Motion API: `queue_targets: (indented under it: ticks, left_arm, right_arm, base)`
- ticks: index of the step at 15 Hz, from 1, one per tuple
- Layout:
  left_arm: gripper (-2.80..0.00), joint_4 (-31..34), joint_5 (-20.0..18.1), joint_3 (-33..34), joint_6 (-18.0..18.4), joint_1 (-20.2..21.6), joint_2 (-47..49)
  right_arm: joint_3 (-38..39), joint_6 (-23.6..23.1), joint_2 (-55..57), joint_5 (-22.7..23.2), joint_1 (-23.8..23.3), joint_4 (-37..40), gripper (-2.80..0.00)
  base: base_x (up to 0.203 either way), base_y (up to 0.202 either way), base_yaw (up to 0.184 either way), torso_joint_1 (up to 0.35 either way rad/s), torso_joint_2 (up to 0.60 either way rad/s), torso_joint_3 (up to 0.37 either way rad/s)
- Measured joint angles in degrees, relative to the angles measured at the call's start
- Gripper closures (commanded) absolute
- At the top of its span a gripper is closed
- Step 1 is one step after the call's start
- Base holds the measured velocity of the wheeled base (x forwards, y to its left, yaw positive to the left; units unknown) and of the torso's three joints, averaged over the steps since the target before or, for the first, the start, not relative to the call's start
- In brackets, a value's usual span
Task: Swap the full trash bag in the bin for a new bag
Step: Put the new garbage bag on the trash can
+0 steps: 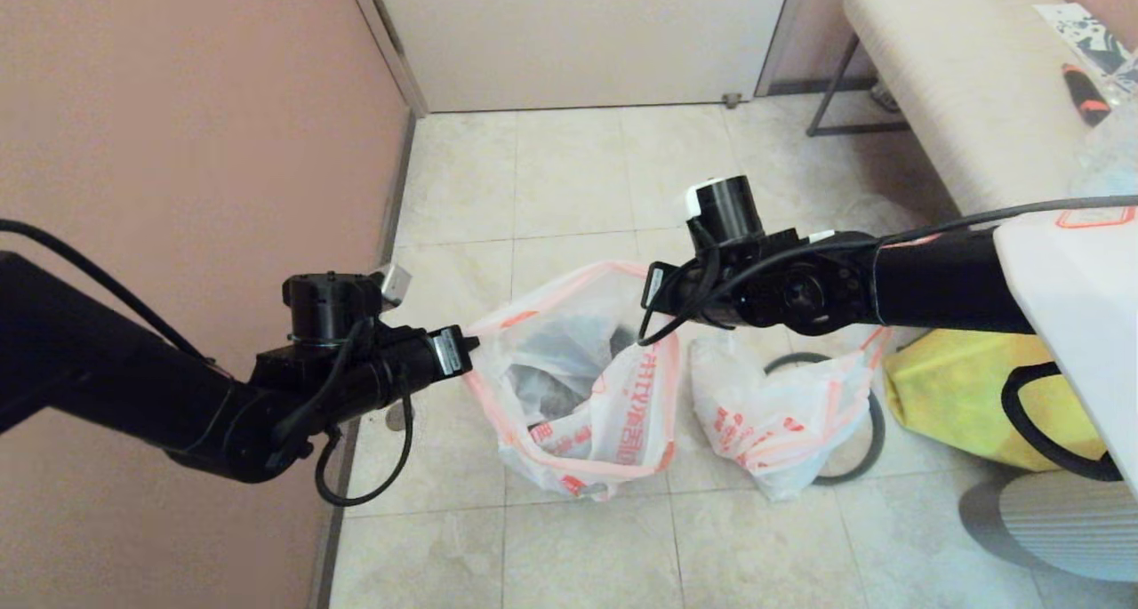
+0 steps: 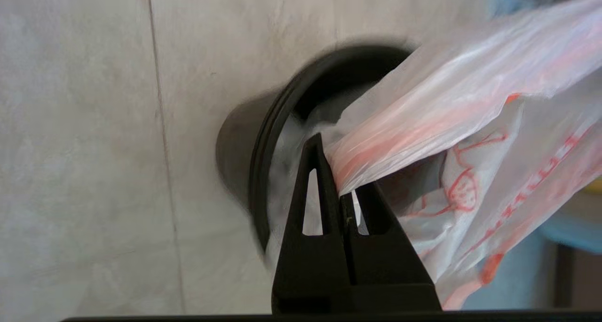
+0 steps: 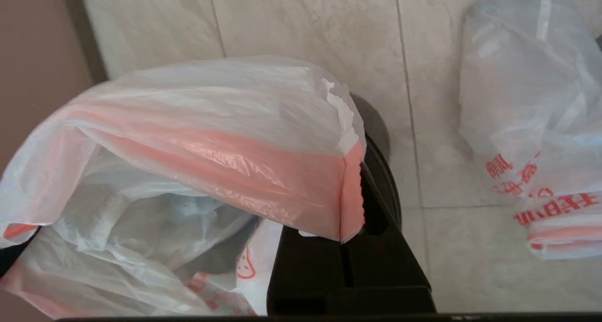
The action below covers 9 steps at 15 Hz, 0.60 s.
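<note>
The tiled floor [image 1: 569, 182] spreads out ahead of me, with the pink wall [image 1: 178, 120] along my left and a pale bench [image 1: 960, 84] far off on my right. A yellow tote [image 1: 960, 396] sits on the floor under my right arm.

I hold the new bag [image 1: 578, 387] stretched wide between my two arms, mouth open and facing up, its orange-red drawstring band forming a loop. The bin [image 2: 263, 162] stands on the tiles below it; in the left wrist view part of the bag's film reaches down inside the black rim, while the hem is lifted above it.

Just to the right of the new bag, the full trash bag [image 1: 782, 413] rests on the floor, red print on its side. A thin grey ring [image 1: 867, 440] lies on the tiles around and behind it.

My left gripper [image 2: 339, 190] is clenched on the bag's hem at its left edge, fingers pressed together with the orange band pinched between them. My right gripper [image 3: 348, 235] is likewise closed on the hem at the opposite edge, the band folded over its fingertips.
</note>
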Motion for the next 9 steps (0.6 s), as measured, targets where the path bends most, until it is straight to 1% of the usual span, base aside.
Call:
queue_targets:
  ticks: [6, 9]
  left_arm:
    - [0.00, 0.1, 0.0, -2.2, -1.1, 0.1, -2.3]
    - [0.00, -1.0, 0.3, -4.2, -0.9, 0.1, 0.3]
  right_arm:
    - [-0.8, 0.5, -2.0, 0.0, 0.2, -0.5, 0.00]
    - [-3.0, 0.3, -0.2, 0.2, -0.9, -1.6, 0.00]
  base:
    - [0.000, 0.000, 0.000, 0.000, 0.00, 0.000]
    - [0.000, 0.000, 0.000, 0.000, 0.00, 0.000]
